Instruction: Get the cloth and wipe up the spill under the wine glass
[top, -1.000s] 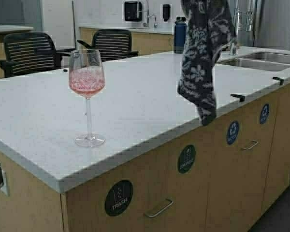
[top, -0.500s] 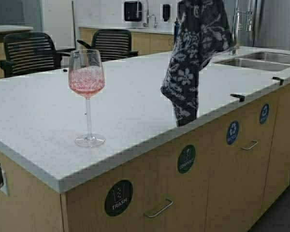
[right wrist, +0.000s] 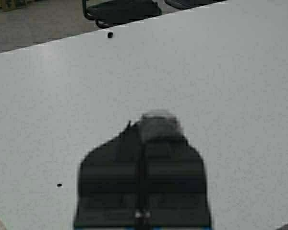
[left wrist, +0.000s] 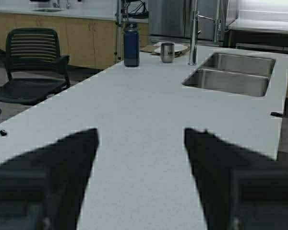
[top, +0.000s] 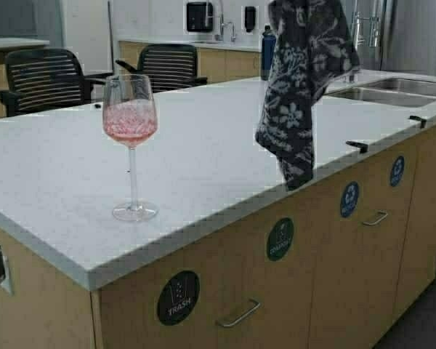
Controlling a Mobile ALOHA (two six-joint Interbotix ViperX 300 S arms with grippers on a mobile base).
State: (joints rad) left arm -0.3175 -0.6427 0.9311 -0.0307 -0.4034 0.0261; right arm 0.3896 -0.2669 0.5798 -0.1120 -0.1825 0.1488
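Observation:
The wine glass [top: 132, 131] with pink-red liquid stands upright on the white counter [top: 203, 167], near its front left. I cannot make out a spill at its foot. The dark floral cloth [top: 298, 87] hangs from the top of the high view, over the counter's front edge, right of the glass. My right gripper [right wrist: 144, 128] is shut on a pale fold of the cloth [right wrist: 157, 125], high above the counter and out of the high view. My left gripper [left wrist: 140, 136] is open and empty over bare counter.
A dark blue bottle [top: 269, 51] stands at the counter's far edge, with a metal cup [left wrist: 167, 51] and a faucet near it. A double sink [top: 392, 91] lies at the far right. Two black chairs [top: 47, 80] stand beyond the counter.
The hanging cloth swung left toward the glass, then back to the right. The wine glass has not moved.

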